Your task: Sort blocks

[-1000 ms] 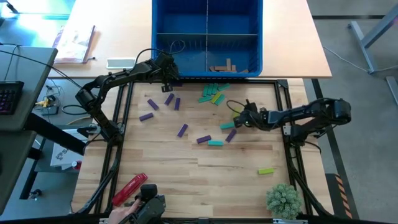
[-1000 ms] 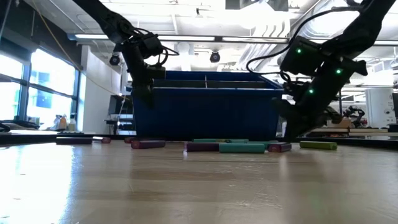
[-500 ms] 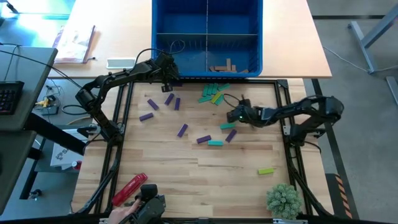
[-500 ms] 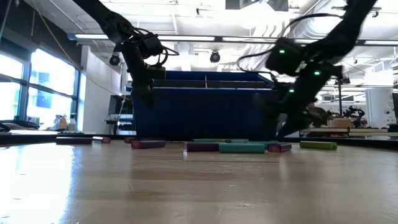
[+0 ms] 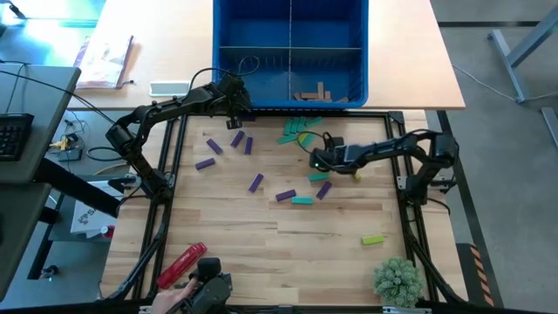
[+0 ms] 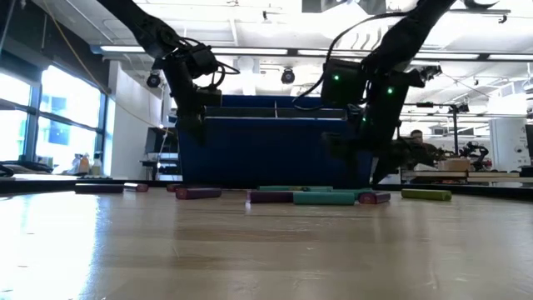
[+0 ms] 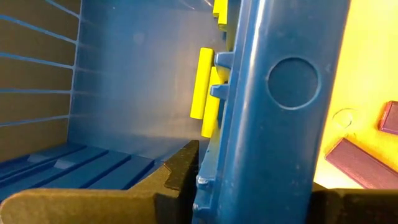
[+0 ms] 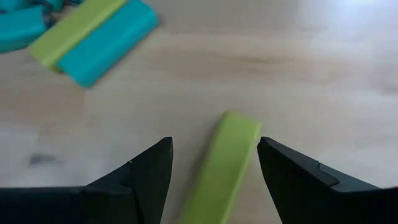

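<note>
Right gripper [image 8: 214, 165], jaws spread astride a lime block [image 8: 221, 168] near the bench's far edge. Off-centre closing likely to skew it. Left gripper [image 5: 237, 112] at bin [image 5: 253, 103] rim, jaws indiscernible.

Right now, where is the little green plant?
In the high view, the plant sits at the table's near right corner, just below a lone lime block.
</note>
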